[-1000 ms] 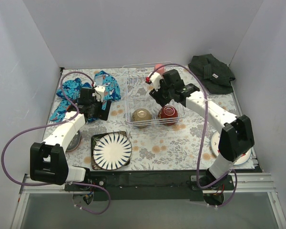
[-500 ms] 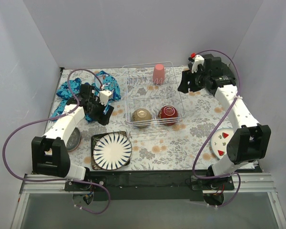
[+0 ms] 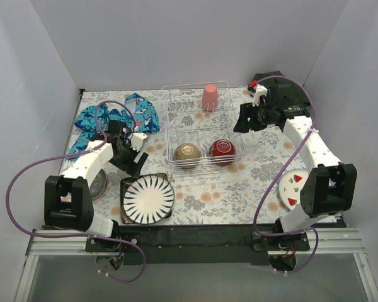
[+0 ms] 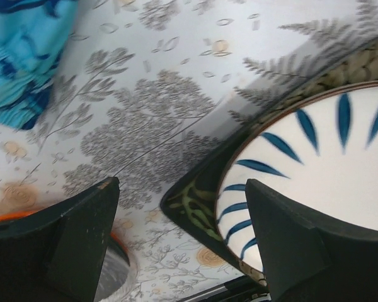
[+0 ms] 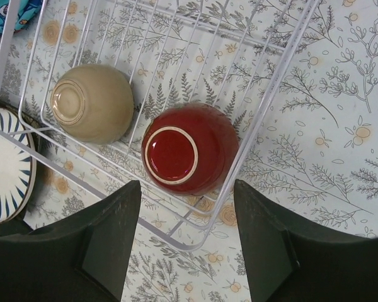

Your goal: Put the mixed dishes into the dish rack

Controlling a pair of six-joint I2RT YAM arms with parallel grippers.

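The white wire dish rack (image 3: 190, 119) stands at the middle back. In it a pink cup (image 3: 209, 97) stands upside down at the far edge. A cream bowl (image 3: 188, 153) and a dark red bowl (image 3: 221, 150) lie upside down at the near edge. The blue-striped white plate (image 3: 148, 199) rests on the dark square plate (image 3: 127, 187) at the front left. My left gripper (image 3: 131, 160) is open and empty just above their far left corner. My right gripper (image 3: 246, 119) is open and empty, right of the rack. The watermelon-print plate (image 3: 294, 186) lies front right.
The blue patterned cloth (image 3: 101, 123) lies at the back left. An orange plate with a black dish (image 3: 99, 184) sits under my left arm. In the left wrist view the square plate's corner (image 4: 195, 201) lies between my fingers. The right wrist view shows both bowls (image 5: 189, 148).
My right gripper has left the pink cup standing in the rack and swung out to the right. My left gripper has moved from the blue cloth toward the striped plate.
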